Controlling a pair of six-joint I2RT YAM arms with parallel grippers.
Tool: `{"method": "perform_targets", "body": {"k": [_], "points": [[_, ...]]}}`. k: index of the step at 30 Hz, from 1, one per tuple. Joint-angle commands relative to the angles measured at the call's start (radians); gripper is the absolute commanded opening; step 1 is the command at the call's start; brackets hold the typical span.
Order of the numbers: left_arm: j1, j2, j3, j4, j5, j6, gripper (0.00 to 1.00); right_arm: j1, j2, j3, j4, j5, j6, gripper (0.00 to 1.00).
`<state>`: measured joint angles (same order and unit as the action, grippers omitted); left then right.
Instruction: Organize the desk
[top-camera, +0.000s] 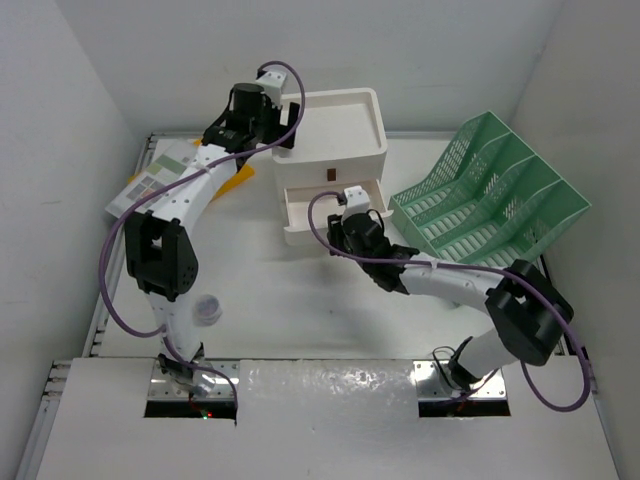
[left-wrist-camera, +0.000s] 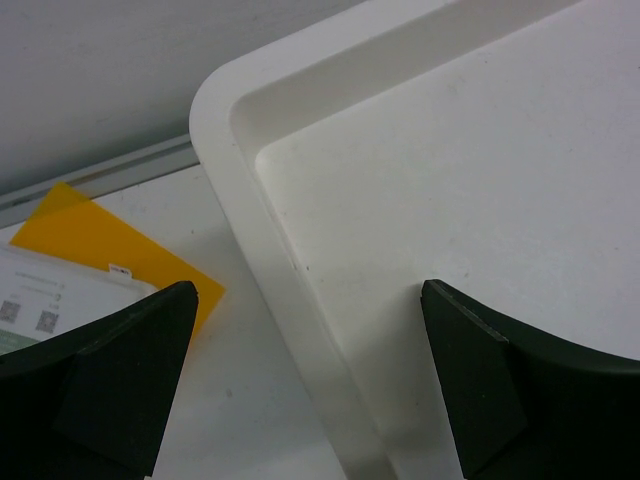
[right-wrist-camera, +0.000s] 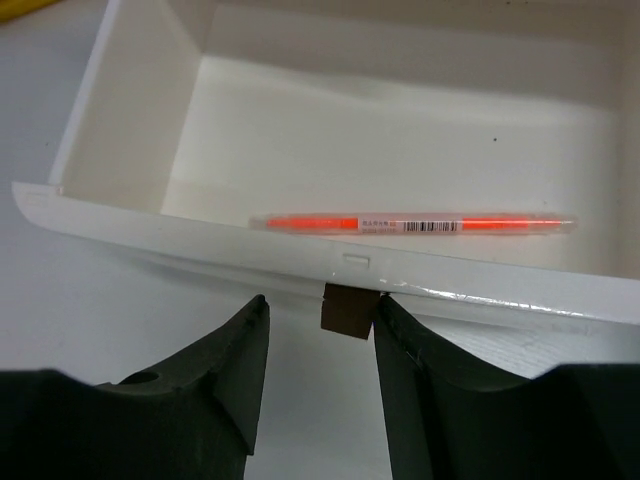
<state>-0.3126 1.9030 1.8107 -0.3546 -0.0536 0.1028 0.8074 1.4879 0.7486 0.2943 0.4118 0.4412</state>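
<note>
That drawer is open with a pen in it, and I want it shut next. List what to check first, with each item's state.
1. The pen lies wholly inside the drawer, with nothing over the rim: ok.
2. The right gripper is lined up on the brown pull tab: ok, one jaw on either side.
3. The jaws are closed on the pull tab: not ok, a gap shows on one side.
4. The left gripper is clear of the drawer: ok, it hangs open over a corner of the top tray.
5. The slot behind the drawer is free: cannot tell, it is hidden.
</note>
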Motion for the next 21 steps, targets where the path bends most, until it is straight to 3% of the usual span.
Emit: {"method": "perform_targets", "body": {"k": [1,7,11,21], "points": [[0.004,0.01,-0.022,-0.012,0.02,-0.002,0.93,-0.002,0.038,0.11,-0.006,-0.007,0.025,0.44],[0.01,-0.005,-0.04,-0.012,0.041,0.012,0.91,-0.034,0.132,0.204,-0.083,-0.085,0.1,0.39],[0.017,-0.005,-0.051,-0.009,0.049,0.023,0.85,-0.037,0.137,0.212,-0.008,-0.041,0.088,0.32],[0.038,0.002,-0.074,0.005,0.09,0.031,0.84,-0.099,0.261,0.29,0.155,0.008,0.071,0.32]]}}
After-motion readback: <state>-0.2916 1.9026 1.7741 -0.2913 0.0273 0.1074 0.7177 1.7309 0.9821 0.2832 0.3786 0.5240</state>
